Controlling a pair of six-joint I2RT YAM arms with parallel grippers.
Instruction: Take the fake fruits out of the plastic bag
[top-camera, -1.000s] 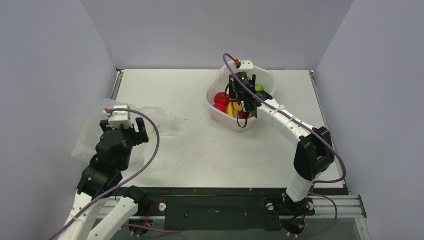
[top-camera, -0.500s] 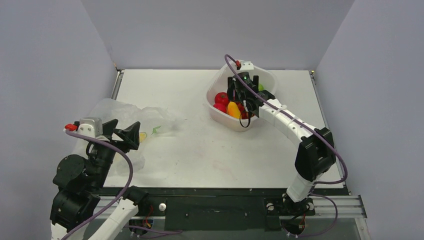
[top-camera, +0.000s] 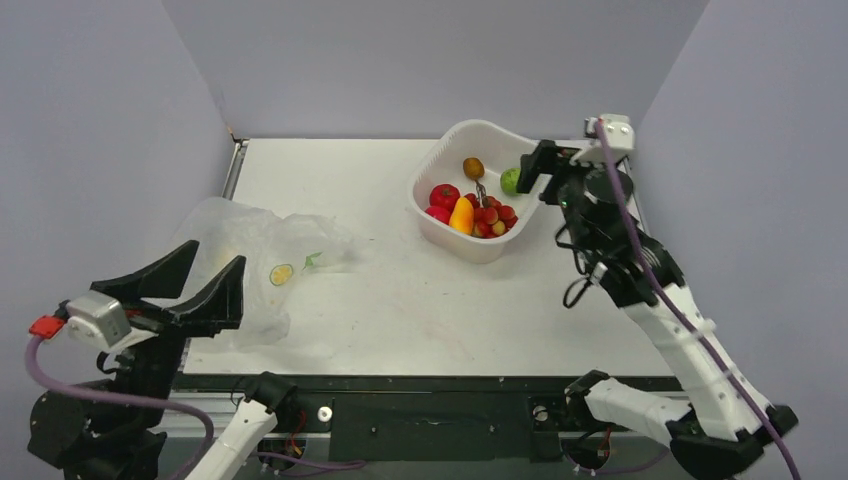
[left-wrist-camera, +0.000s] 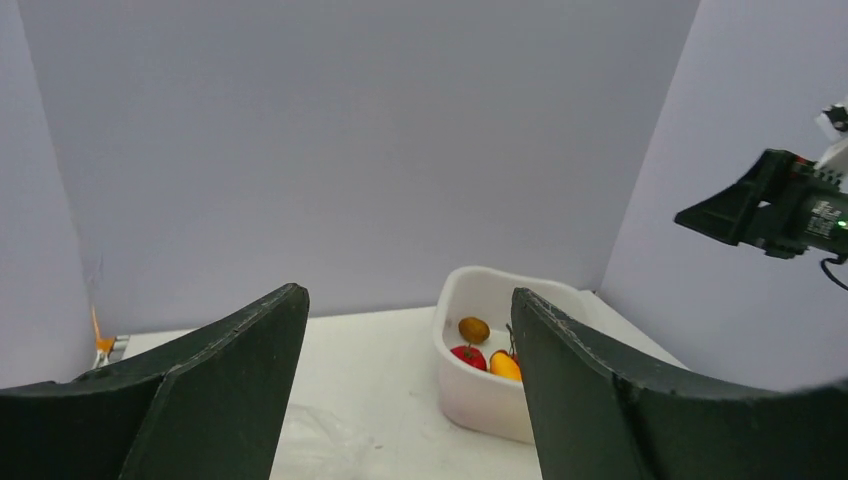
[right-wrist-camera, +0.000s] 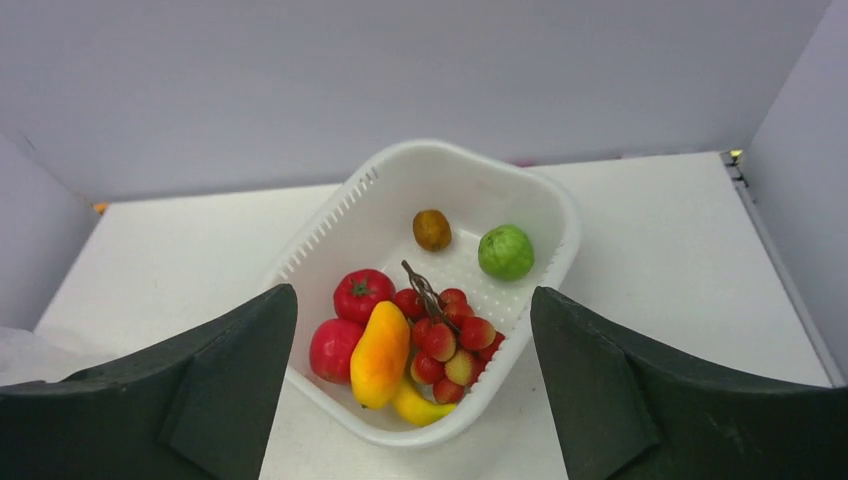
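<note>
The plastic bag (top-camera: 250, 272) lies crumpled and flat at the table's left; no fruit shows in it. The fake fruits lie in a white tub (top-camera: 432, 170): a red round one (right-wrist-camera: 362, 293), a second red one (right-wrist-camera: 334, 348), an orange-yellow mango (right-wrist-camera: 380, 352) and red grapes (right-wrist-camera: 450, 340). They also show in the top view as the red one (top-camera: 444, 194), mango (top-camera: 461, 215) and grapes (top-camera: 490, 217). My left gripper (top-camera: 217, 252) is open and empty, raised above the bag's near side. My right gripper (top-camera: 535, 170) is open and empty, high to the right of the tub.
A green apple (right-wrist-camera: 505, 252), a small brown oval fruit (right-wrist-camera: 431, 229) and a yellow banana-like piece (right-wrist-camera: 420, 405) share the tub (right-wrist-camera: 330, 215). Grey walls enclose the table on three sides. The left wrist view shows the tub (left-wrist-camera: 470, 400) ahead and the right gripper (left-wrist-camera: 770, 210).
The right gripper has lifted out of the tub and drawn back to the right. The left gripper has risen off the bag and pulled back toward the near-left corner. The fruits stay in the tub.
</note>
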